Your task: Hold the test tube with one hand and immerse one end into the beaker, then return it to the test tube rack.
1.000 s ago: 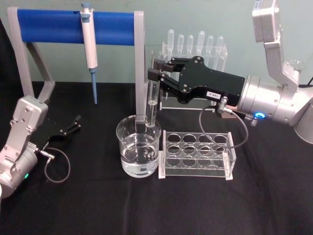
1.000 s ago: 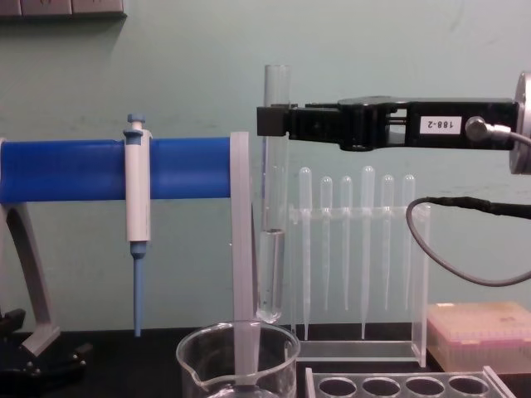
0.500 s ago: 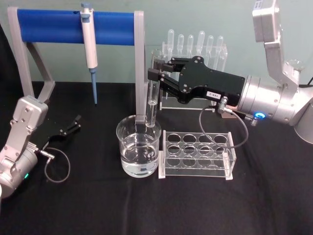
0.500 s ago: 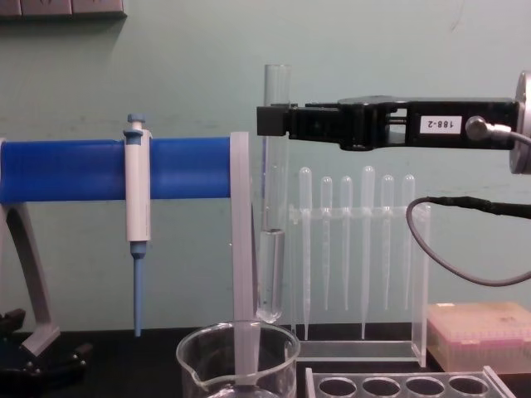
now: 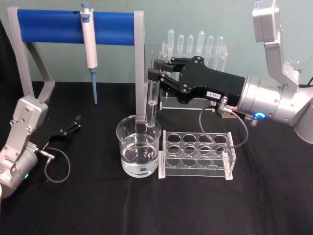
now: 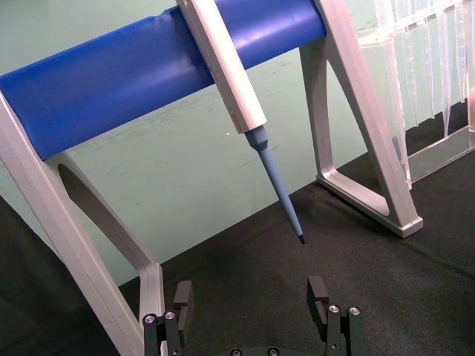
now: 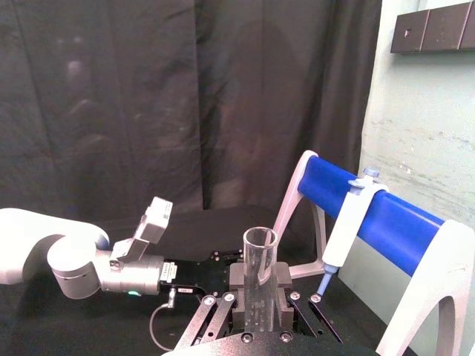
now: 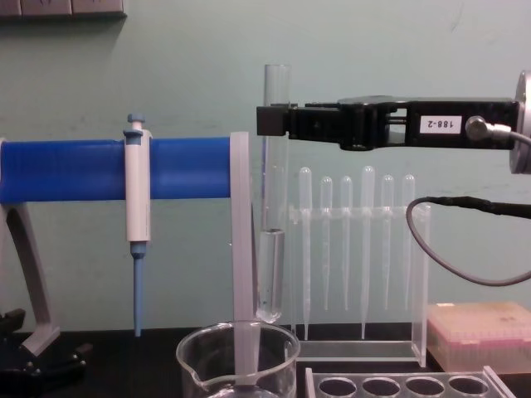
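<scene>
The test tube is held upright near its mouth in the clenched right claw, its rounded end just above the beaker rim. Dipping and the return to the test tube rack are judged outstanding. The left claw is parked, released.

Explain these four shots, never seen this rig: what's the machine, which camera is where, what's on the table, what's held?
A two-armed robot at a black table. The head camera looks down, the chest camera looks across from the side, and each wrist carries a camera. The right gripper holds a test tube upright over the beaker of clear liquid, its rounded end near rim height, not dipped. Beside the beaker stands an empty test tube rack. Behind are a pipettor on a blue stand and a rack of plastic pipettes. The left gripper lies open at the left.
</scene>
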`<state>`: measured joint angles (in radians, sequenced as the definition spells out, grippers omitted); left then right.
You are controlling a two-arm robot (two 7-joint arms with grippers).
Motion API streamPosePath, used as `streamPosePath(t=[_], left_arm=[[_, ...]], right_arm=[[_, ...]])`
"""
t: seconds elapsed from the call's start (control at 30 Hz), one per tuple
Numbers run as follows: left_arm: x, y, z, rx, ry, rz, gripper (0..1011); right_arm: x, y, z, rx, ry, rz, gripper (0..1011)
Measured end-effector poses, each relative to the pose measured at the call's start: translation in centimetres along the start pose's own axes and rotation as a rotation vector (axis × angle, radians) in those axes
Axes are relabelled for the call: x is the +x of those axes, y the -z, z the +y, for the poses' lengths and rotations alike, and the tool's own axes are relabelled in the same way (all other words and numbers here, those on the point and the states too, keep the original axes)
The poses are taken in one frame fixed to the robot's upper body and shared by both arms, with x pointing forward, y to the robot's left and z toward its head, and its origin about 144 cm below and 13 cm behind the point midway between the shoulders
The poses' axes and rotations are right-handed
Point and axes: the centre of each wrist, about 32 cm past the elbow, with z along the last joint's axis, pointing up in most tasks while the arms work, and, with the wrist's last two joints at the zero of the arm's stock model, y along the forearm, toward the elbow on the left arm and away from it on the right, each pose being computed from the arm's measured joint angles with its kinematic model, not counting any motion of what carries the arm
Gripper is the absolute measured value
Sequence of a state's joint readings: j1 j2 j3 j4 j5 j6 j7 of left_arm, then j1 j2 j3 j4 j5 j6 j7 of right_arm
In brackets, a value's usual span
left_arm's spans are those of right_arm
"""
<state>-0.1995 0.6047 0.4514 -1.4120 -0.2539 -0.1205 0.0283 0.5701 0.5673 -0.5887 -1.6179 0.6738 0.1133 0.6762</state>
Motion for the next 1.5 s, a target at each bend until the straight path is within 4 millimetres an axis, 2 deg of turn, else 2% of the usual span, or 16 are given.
streamPosePath(t=[1.5], left_arm=[[0.0,0.0,0.0,0.0,0.0,0.0,1000]], right_arm=[[0.0,0.0,0.0,0.0,0.001,0.0,241]])
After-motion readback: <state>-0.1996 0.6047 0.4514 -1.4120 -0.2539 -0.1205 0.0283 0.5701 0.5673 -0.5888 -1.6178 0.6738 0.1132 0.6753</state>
